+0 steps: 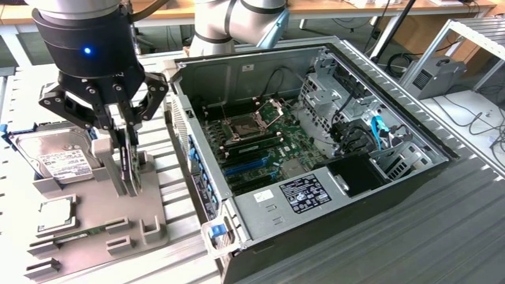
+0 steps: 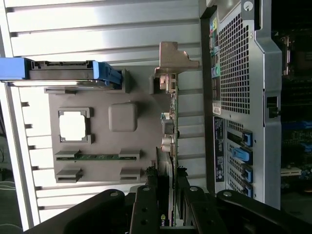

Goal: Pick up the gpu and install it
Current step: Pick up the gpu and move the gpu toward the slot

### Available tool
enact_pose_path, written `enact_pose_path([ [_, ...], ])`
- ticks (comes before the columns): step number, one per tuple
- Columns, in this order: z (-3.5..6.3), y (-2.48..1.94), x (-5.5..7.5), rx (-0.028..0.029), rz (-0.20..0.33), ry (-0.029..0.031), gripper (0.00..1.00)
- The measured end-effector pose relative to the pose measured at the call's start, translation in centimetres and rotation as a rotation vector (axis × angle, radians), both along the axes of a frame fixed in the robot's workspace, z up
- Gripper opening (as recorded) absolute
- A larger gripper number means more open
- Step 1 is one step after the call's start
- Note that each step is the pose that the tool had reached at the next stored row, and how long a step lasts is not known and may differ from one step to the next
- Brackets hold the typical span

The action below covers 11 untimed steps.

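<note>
straddling the gpu (image 2: 171, 129), the pincer (image 1: 126, 174) is clamped on it, one finger pressed to each face of the card. the gpu stands on edge in its slot of the grey holder (image 1: 94, 231) on the desk (image 2: 97, 29), between the hard drive (image 1: 59, 157) and the open computer case (image 1: 394, 195), green board edge showing.
</note>
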<state>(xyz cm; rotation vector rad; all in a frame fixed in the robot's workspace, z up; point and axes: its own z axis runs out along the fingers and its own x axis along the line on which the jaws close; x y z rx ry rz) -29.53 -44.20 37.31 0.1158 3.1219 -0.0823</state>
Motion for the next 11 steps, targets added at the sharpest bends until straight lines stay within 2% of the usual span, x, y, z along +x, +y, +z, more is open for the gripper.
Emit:
enact_pose_path([
  [11, 0.41, 0.00, 0.00, 0.0000, 0.000, 0.0000, 0.26],
])
